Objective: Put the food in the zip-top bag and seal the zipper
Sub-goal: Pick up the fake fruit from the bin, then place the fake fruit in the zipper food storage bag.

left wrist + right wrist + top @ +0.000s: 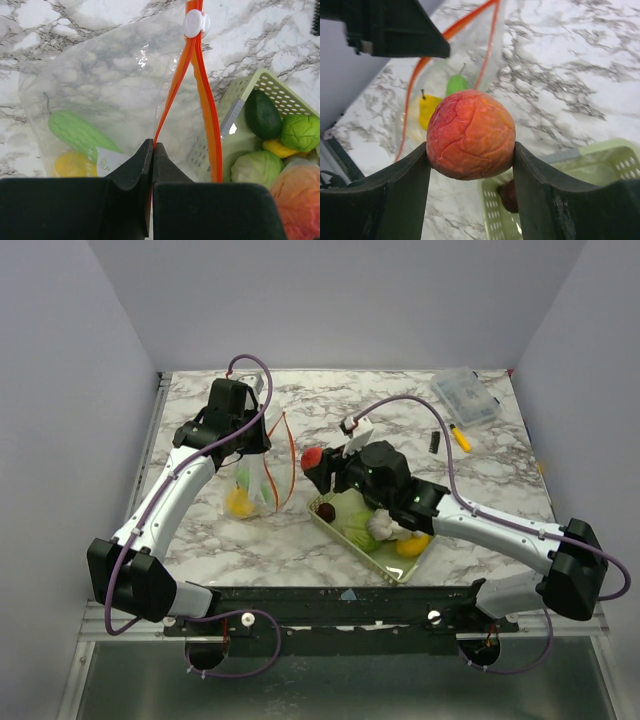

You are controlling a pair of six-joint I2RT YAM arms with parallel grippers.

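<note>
Marbled white table, plain grey walls, even light

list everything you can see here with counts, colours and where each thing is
zip-top bag: 1, clear, held up left of the basket
zipper: 1, orange-red with a white slider, bag's rim, open
bagged food: 2, one green, one yellow, inside the bag
round fruit: 1, orange-red, held near the bag
basket: 1, pale green mesh, mid table
basket food: at least five, dark green, green, yellow, pale green, white, in the basket
lidded box: 1, clear, far right corner
marker pen: 1, yellow, near the box
table: 1, white marble
left gripper: 1, black, shut on the zipper
right gripper: 1, black, shut on the round fruit
</note>
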